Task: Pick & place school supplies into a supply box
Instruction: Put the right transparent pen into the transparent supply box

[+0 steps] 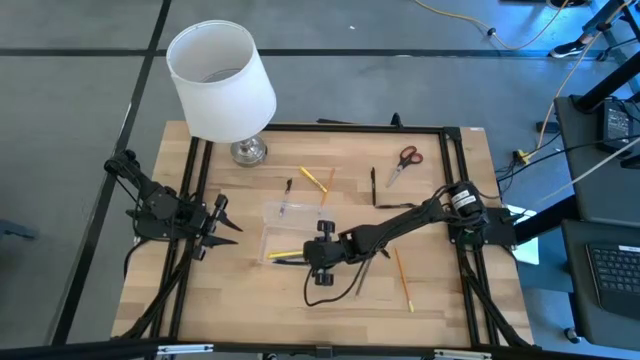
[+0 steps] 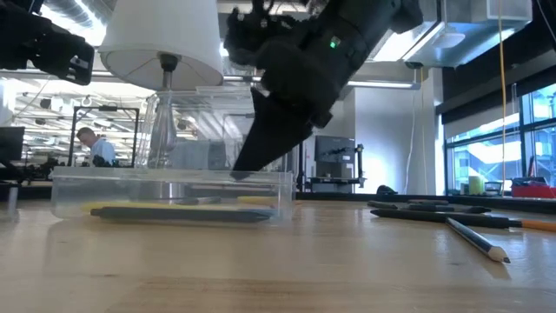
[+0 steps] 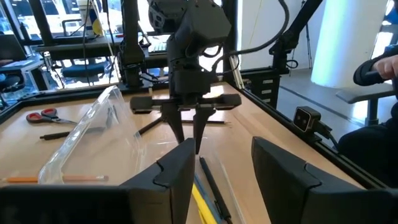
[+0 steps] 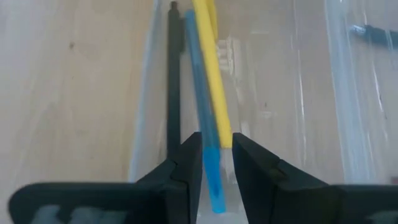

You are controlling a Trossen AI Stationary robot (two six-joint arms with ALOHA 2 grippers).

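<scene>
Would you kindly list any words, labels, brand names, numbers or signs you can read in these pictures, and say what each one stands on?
None can be read.
Supply box, pencils, blue pen, scissors: no lettering shows.
Lamp shade: plain white.
Right hand, empty above the blue pen in the box, and left hand, waiting at the table's left edge: no legible marking.
Keyboard beside the table: keys too small to read.

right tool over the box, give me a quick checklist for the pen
1. Right tool part open and empty above the blue pen: ok.
2. Pen in the supply box, not the bare table: ok.
3. Pen lying alongside the yellow pencil in the box: ok.
4. Pen resting on the box floor: cannot tell.
5. Left tool clear of the box, at the table's left edge: ok.
</scene>
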